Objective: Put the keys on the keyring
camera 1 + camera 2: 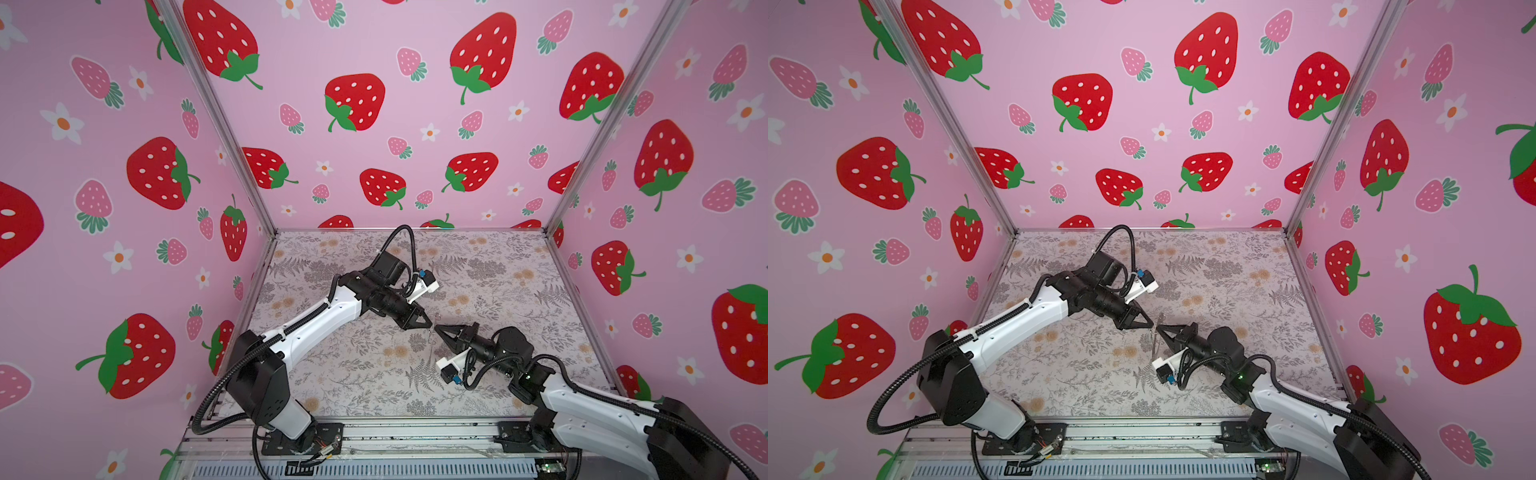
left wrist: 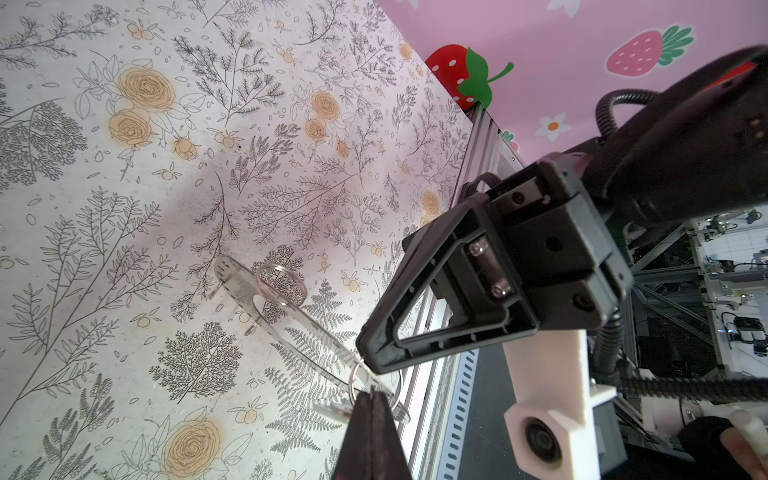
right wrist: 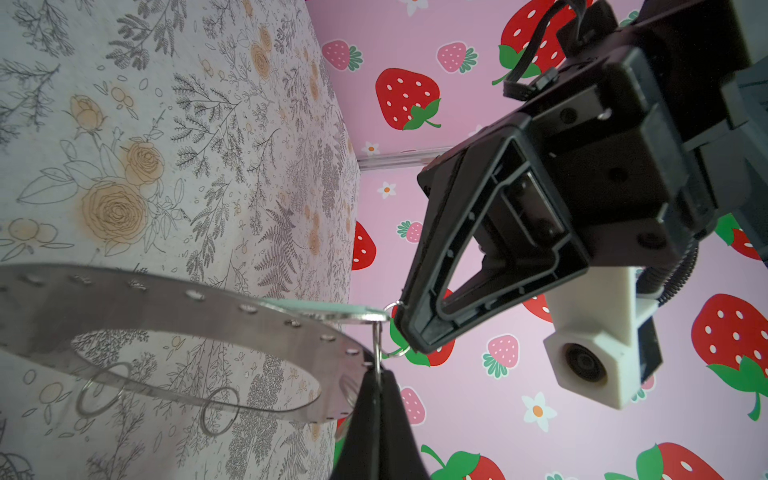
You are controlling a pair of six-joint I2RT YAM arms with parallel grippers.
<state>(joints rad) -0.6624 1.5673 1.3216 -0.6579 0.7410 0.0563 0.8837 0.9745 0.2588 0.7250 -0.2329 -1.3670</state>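
**A:** Where is the keyring?

**B:** In both top views the keyring (image 1: 1156, 343) is a little below the middle of the frame. It shows as a thin edge-on sliver over the flowered desk (image 1: 365, 374), and the two arms meet tip to tip right at it.

**A:** Which arm holds it?

**B:** The right end effector (image 3: 377, 376). In the right wrist view its fingers are pressed together at the bottom centre, pinching the ring's rim. The flat silvery band, with tiny holes along its edge, sweeps off to the left of that frame.

**A:** And the left end effector (image 3: 402, 328)?

**B:** Its jaws are closed to a point on a small wire loop (image 3: 376, 345) at the rim, just beside the right fingers. Bits of the loop show above and below its tip.

**A:** Any key on it?

**B:** There is an oval tag (image 3: 320, 309), pale and seen edge-on. It lies just above the band and reaches to that loop. In the left wrist view it is a clear-looking blur beside the left fingers.

**A:** Other loops?

**B:** Two more loops (image 3: 220, 409) hang from the band's lower edge, at the lower left of the right wrist view.

**A:** Is the ring touching the desk?

**B:** No, it is held up clear of the desk. It is tilted, and there is a soft shadow on the desk near it.
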